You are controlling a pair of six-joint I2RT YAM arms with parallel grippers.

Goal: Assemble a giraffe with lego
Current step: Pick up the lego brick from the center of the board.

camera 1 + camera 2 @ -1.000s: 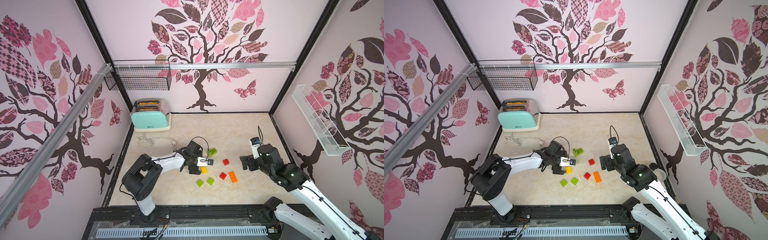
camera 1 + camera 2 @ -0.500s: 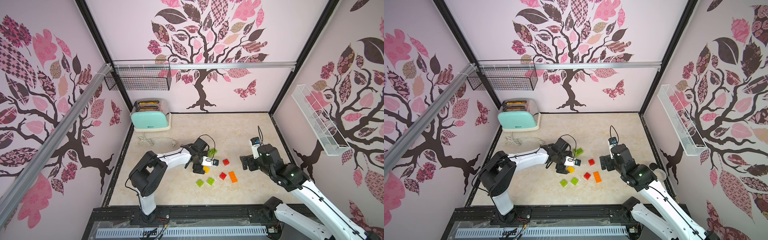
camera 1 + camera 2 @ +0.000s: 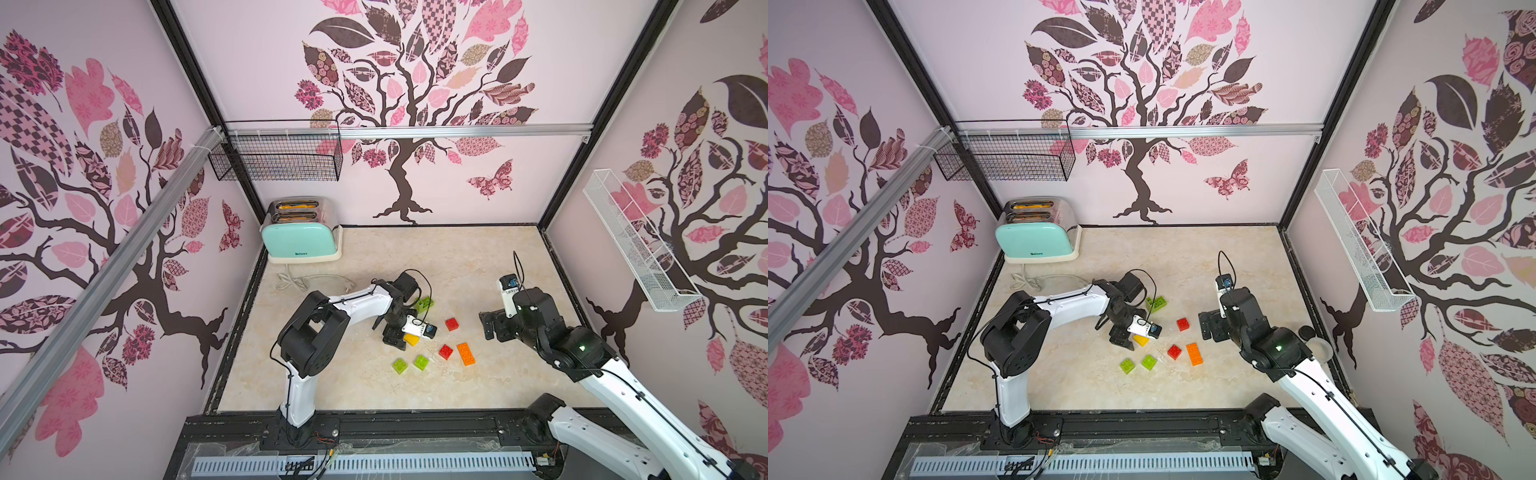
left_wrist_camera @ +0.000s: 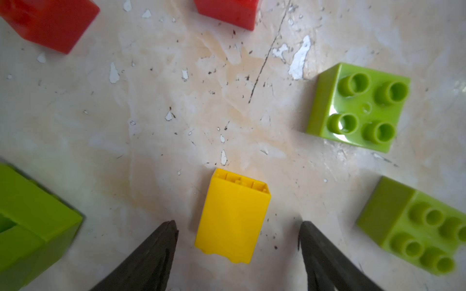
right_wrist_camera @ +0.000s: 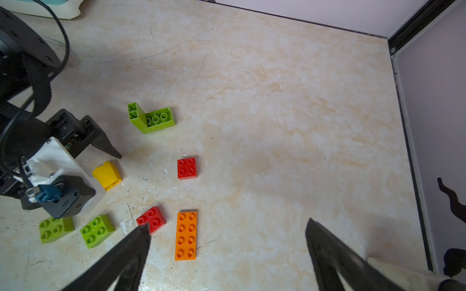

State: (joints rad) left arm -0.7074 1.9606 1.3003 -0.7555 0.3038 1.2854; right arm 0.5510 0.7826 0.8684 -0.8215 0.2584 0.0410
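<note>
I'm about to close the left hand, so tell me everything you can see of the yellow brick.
The yellow brick is a small, smooth, glossy plastic block. It lies tipped on its side on the marble-look tabletop, its hollow ribbed underside showing at the end pointing away from the hand; its studs are out of view. It sits between the fingers of the open left hand, with a gap on each side, so nothing but the tabletop touches it.

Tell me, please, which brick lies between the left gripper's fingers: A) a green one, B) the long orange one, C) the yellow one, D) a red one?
C: in the left wrist view the yellow brick lies on its side inside the open left gripper, touching neither finger.
</note>
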